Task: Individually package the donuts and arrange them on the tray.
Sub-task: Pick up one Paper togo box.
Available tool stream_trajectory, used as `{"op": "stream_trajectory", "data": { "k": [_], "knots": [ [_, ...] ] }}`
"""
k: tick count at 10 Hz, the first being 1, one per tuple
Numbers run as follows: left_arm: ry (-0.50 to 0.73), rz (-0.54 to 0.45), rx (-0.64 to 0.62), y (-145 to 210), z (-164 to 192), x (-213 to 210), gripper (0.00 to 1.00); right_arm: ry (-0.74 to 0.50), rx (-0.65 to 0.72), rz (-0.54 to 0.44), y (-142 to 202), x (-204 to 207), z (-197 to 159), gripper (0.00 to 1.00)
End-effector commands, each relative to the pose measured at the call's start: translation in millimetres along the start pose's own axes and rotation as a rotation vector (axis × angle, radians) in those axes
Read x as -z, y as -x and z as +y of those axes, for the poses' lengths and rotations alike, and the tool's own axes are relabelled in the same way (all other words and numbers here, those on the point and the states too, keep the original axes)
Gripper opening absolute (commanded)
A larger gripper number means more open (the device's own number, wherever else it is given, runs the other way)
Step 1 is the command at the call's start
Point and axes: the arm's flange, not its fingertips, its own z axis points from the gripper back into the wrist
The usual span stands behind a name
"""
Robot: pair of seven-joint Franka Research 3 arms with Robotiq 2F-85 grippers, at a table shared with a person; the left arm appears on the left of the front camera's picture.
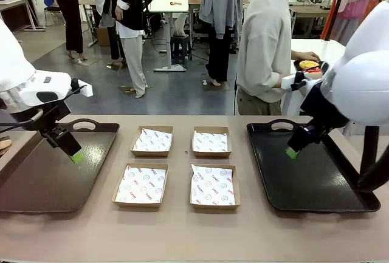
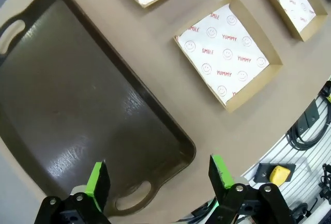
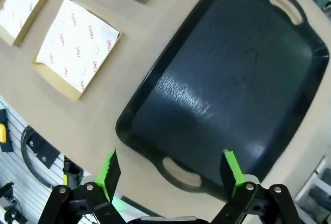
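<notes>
Tan table (image 1: 182,239). At its left end lies a dark brown tray (image 1: 30,184), at its right end a black tray (image 1: 316,184). Between them sit four shallow cardboard boxes lined with white printed paper, two rows of two, none touching: far-left box (image 1: 152,141), far-right box (image 1: 211,142), near-left box (image 1: 141,184), near-right box (image 1: 212,186).

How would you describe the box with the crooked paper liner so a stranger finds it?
Between the brown tray and the black tray sits a two-by-two block of shallow cardboard boxes. Take the near-row box beside the black tray. Its white printed paper lies twisted, one corner over the rim, while the near-left box's liner lies square.
</notes>
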Motion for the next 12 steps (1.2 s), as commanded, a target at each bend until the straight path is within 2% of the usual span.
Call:
{"op": "stream_trajectory", "data": {
  "k": [1, 3, 4, 5, 6, 7, 8, 10, 12],
  "knots": [
    [-0.008, -0.015, 0.014, -3, -4, -1, 1.00, -0.007, 0.003, 0.003, -6, 13, -1, 1.00],
    [-0.008, -0.015, 0.014, -3, -4, -1, 1.00, -0.007, 0.003, 0.003, -6, 13, -1, 1.00],
    [-0.006, 0.000, 0.006, -1, -2, 0, 1.00, 0.001, -0.001, 0.003, 0, 0, 1, 1.00],
    [0.262, -0.183, -0.149, -2, 9, -14, 1.00, -0.284, 0.173, -0.107, 6, 0, -22, 1.00],
    [0.544, -0.332, -0.211, 5, 21, -29, 1.00, -0.530, 0.341, -0.171, 24, 2, -49, 1.00],
    [0.722, -0.420, -0.248, 12, 34, -41, 1.00, -0.709, 0.463, -0.240, 43, 7, -74, 1.00],
    [0.854, -0.471, -0.323, 20, 50, -45, 1.00, -0.850, 0.562, -0.286, 63, 16, -96, 1.00],
    [1.072, -0.506, -0.513, 36, 86, -26, 1.00, -1.057, 0.712, -0.351, 107, 42, -135, 1.00],
    [1.184, -0.500, -0.627, 53, 111, -1, 1.00, -1.151, 0.782, -0.419, 140, 56, -155, 1.00]
  ]
}}
